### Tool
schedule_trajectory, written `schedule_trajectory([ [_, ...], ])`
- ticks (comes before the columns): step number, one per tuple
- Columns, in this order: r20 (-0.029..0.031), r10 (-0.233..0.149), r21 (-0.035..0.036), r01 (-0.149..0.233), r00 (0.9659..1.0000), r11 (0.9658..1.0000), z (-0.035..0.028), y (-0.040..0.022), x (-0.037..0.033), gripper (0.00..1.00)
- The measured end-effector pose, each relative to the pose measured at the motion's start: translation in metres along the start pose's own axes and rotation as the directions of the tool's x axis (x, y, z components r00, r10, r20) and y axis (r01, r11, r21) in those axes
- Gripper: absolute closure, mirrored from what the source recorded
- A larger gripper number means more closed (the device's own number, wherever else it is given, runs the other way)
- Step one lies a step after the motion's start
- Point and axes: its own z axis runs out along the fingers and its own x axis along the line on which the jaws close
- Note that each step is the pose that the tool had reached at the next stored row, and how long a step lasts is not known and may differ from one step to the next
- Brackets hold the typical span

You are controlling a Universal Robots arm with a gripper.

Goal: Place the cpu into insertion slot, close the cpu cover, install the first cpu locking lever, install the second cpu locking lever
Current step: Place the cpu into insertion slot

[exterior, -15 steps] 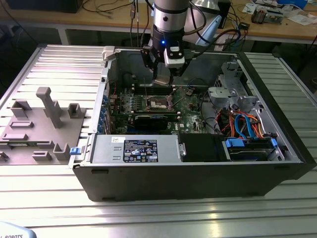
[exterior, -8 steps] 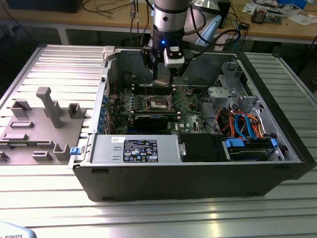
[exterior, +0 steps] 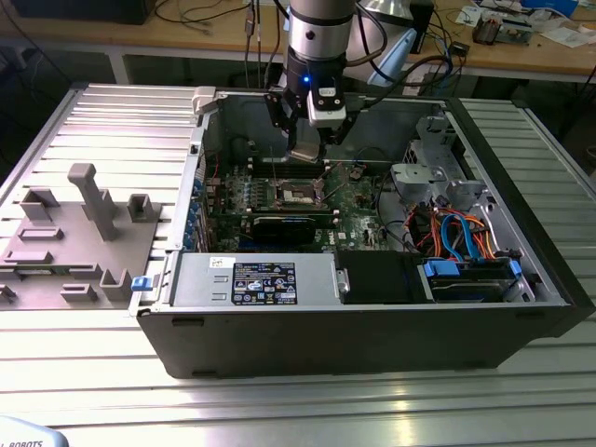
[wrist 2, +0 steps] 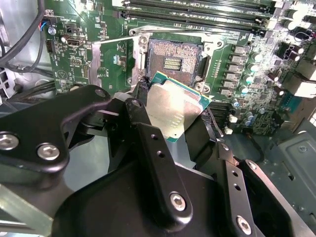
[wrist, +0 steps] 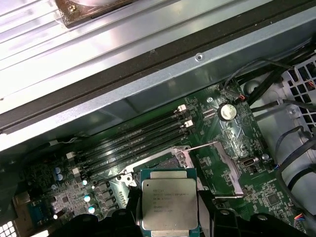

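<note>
My gripper (exterior: pixel 305 152) hangs inside the open computer case, just above the motherboard, and is shut on the cpu. The cpu (wrist 2: pixel 175 108) is a flat square chip with a silver top and a green edge, pinched at two opposite sides by the black fingers (wrist 2: pixel 148 136). It is held tilted a little above the insertion slot (wrist 2: pixel 173 61), whose dark pin field lies bare. In the first wrist view the cpu (wrist: pixel 169 205) covers most of the insertion slot (wrist: pixel 170 159). The cpu cover (wrist: pixel 228 170) is flipped open beside the socket, with a thin lever (wrist: pixel 207 144) raised next to it.
Long black memory slots (wrist: pixel 133 140) run beside the socket. The case wall (wrist: pixel 163 79) stands close behind them. A power supply (exterior: pixel 256 279), a drive cage (exterior: pixel 433 163) and coloured cables (exterior: pixel 456 233) crowd the case. A grey fixture (exterior: pixel 84 233) sits on the table at the exterior view's left.
</note>
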Motion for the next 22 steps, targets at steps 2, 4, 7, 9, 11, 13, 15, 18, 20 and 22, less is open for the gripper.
schedule_trajectory([
  [2,0.0004,0.003,0.0002,-0.003,1.0,1.0,0.0001,0.0,0.0,0.45],
  [4,0.0007,0.007,0.0004,-0.007,1.0,1.0,0.0002,0.0,0.0,0.45],
  [7,0.0015,0.015,0.0009,-0.015,0.9999,0.9999,0.0005,0.0,0.0,0.45],
  [9,0.0021,0.02,0.0012,-0.02,0.9998,0.9998,0.0006,0.0,0.0,0.45],
  [11,0.0024,0.023,0.0013,-0.023,0.9997,0.9997,0.0007,0.0,0.0,0.45],
  [13,0.0027,0.027,0.0013,-0.027,0.9996,0.9996,0.0008,-0.0001,0.0,0.45],
  [15,0.0031,0.032,0.0013,-0.032,0.9995,0.9995,0.0009,-0.0001,0.0,0.45],
  [18,0.0037,0.039,0.0014,-0.039,0.9992,0.9992,0.0011,-0.0001,0.0,0.45],
  [20,0.0042,0.045,0.0013,-0.045,0.999,0.999,0.0012,-0.0001,0.0,0.45],
  [22,0.0045,0.05,0.0012,-0.05,0.9988,0.9988,0.0013,-0.0001,0.0,0.45],
])
